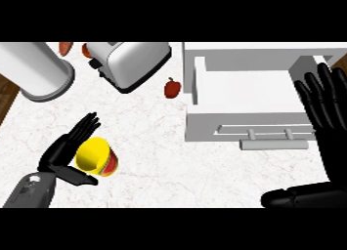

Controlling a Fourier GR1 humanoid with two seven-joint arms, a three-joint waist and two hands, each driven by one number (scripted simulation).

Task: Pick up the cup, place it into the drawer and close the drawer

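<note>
A yellow cup (95, 156) with a red band stands on the marble counter at the lower left. My left hand (66, 149) sits against its left side, fingers straight and thumb stretched below it, open around the cup without curling on it. The white drawer (241, 105) is pulled open at the right, its inside bare, with a grey bar handle (273, 143) on the front. My right hand (333, 110) stays open with fingers up at the right edge, beside the drawer's right side.
A silver toaster (129, 61) stands at the back centre. A large white cylinder (32, 68) stands at the back left. A small red pepper (173, 88) lies just left of the drawer. An orange item (66, 47) shows at the top edge.
</note>
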